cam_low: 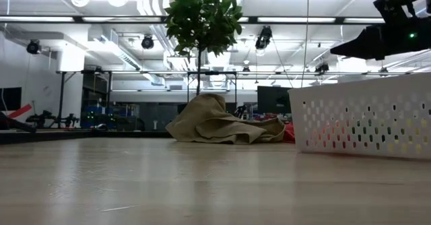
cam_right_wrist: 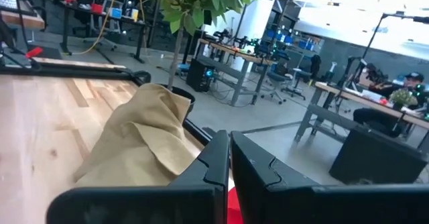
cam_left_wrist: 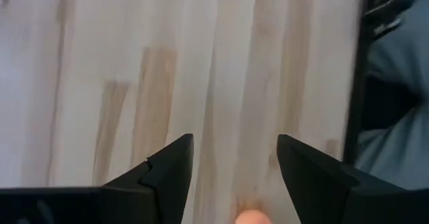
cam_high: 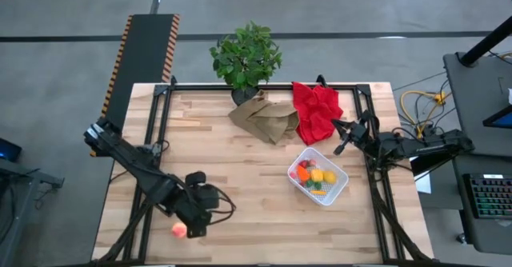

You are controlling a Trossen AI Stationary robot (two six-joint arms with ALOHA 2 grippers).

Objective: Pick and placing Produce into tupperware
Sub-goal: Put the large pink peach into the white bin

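The left gripper [cam_high: 192, 228] hovers with jaws part open over the table's [cam_high: 240, 187] front-left part, just beside the pink-orange peach [cam_high: 179, 230], whose edge shows between its fingers [cam_left_wrist: 167, 177] in the left wrist view. The white tupperware [cam_high: 340, 187], already holding several pieces of produce [cam_high: 317, 176], sits right of centre. The right gripper [cam_high: 342, 141], jaws closed and empty, waits near the red cloth [cam_high: 316, 111] and brown cloth.

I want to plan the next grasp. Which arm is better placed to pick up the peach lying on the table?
Left. The left gripper hangs right beside the peach, fingers open. The right gripper waits far off, past the tupperware, fingers shut.
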